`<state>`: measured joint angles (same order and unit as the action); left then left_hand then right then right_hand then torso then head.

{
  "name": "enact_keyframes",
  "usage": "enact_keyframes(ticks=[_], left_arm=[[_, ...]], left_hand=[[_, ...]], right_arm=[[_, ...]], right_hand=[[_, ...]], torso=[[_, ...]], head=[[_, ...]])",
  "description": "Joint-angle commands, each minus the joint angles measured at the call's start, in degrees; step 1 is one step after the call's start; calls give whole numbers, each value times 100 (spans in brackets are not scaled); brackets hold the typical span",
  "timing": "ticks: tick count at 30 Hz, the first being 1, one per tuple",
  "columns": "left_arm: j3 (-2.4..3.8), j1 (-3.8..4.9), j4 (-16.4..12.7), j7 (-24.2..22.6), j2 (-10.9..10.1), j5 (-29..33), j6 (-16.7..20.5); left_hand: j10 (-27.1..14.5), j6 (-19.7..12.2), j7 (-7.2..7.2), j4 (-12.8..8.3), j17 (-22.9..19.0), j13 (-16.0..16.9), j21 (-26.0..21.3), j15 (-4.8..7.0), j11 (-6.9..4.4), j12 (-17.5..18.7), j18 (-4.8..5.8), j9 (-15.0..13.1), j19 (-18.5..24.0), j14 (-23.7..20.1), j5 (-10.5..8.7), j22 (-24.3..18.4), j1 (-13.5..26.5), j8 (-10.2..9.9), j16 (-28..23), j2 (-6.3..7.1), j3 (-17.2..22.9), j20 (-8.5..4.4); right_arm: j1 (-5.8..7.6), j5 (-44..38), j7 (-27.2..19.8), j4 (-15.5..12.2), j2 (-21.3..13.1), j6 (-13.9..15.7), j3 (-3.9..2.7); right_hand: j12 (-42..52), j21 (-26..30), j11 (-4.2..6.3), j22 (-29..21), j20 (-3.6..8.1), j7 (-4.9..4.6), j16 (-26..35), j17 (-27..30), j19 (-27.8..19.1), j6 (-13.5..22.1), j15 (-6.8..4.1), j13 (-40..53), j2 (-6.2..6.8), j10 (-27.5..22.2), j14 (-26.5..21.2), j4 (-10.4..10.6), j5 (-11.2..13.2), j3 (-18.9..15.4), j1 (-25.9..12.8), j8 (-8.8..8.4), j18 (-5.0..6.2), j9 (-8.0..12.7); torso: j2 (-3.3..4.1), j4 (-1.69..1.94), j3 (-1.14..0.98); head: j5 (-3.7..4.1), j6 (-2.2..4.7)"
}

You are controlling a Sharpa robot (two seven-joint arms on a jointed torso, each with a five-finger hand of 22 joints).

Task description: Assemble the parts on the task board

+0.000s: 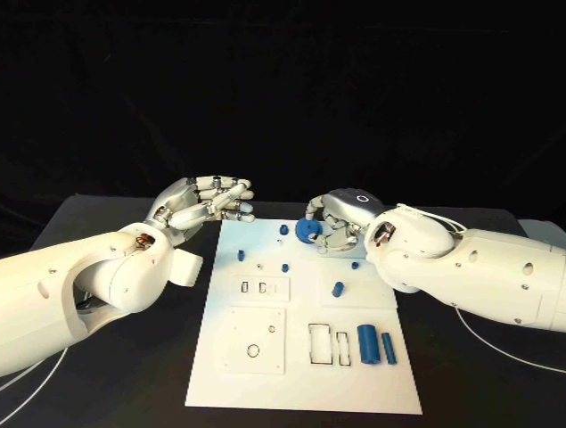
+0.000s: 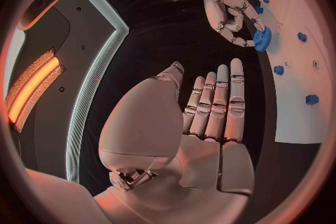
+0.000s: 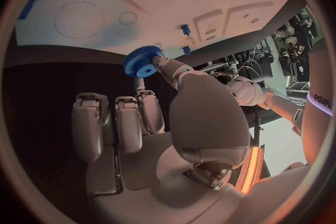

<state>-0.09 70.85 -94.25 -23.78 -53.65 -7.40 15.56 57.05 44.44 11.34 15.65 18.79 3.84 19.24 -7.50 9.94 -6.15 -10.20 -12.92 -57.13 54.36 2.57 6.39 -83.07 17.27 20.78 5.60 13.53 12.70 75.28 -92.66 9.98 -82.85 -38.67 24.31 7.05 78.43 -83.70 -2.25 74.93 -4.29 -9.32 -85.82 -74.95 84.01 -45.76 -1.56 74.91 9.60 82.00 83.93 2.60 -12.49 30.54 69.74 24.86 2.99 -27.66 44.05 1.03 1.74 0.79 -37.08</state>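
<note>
The white task board [image 1: 302, 357] lies in the middle of the black table. My right hand [image 1: 340, 218] hovers over the board's far end and pinches a blue gear [image 1: 306, 232] between thumb and a finger; the right wrist view shows the gear [image 3: 143, 61] at the fingertips of that hand [image 3: 175, 117]. My left hand [image 1: 212, 201] is off the board's far left corner, holding nothing. In the left wrist view its fingers [image 2: 213, 106] are stretched out, and the right hand [image 2: 227, 11] holds the gear [image 2: 262, 38] at the board's edge [image 2: 297, 95].
Small blue pegs [image 1: 287, 266] stand on the board's far half, one [image 1: 338, 288] near its middle. Two blue cylinders [image 1: 366, 343] lie side by side at the near right, beside rectangular slots [image 1: 321, 343]. A round recess [image 1: 253, 350] is at the near left.
</note>
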Motion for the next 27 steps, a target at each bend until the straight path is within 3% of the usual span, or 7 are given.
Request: enact_keyframes(ticks=[1,11,27], left_arm=[[4,6,-8,-33,18,18,-107],[4,7,-4,-36,40,18,-107],[4,7,2,-37,64,18,-110]], left_hand=[[13,-18,143,15,5,4,-26,8,13,34,-30,5,-26,-36,32,-10,-3,-25,-19,-31,26,28],[13,-18,143,15,5,4,-26,8,13,34,-30,5,-26,-36,32,-10,-3,-25,-19,-31,26,28],[13,-18,143,15,5,4,-26,8,13,34,-30,5,-26,-36,32,-10,-3,-25,-19,-31,26,28]], right_arm=[[9,-399,140,-9,120,157,1],[-85,-543,174,265,608,138,25],[-246,-516,146,796,1043,-76,101]], right_hand=[[31,-29,4,601,41,217,-32,-401,262,-263,-49,330,-3,35,395,18,9,30,-53,-15,-91,-22],[21,-19,3,586,43,213,-34,-408,256,-251,-49,322,-1,30,396,26,12,41,-71,-43,-88,-12],[13,-11,-4,576,43,203,-32,-402,253,-231,-46,317,15,25,395,30,20,53,-92,-87,-86,2]], torso=[[7,5,0],[17,7,-6],[15,0,-14]], head=[[-11,2],[-31,-11],[-53,-54]])
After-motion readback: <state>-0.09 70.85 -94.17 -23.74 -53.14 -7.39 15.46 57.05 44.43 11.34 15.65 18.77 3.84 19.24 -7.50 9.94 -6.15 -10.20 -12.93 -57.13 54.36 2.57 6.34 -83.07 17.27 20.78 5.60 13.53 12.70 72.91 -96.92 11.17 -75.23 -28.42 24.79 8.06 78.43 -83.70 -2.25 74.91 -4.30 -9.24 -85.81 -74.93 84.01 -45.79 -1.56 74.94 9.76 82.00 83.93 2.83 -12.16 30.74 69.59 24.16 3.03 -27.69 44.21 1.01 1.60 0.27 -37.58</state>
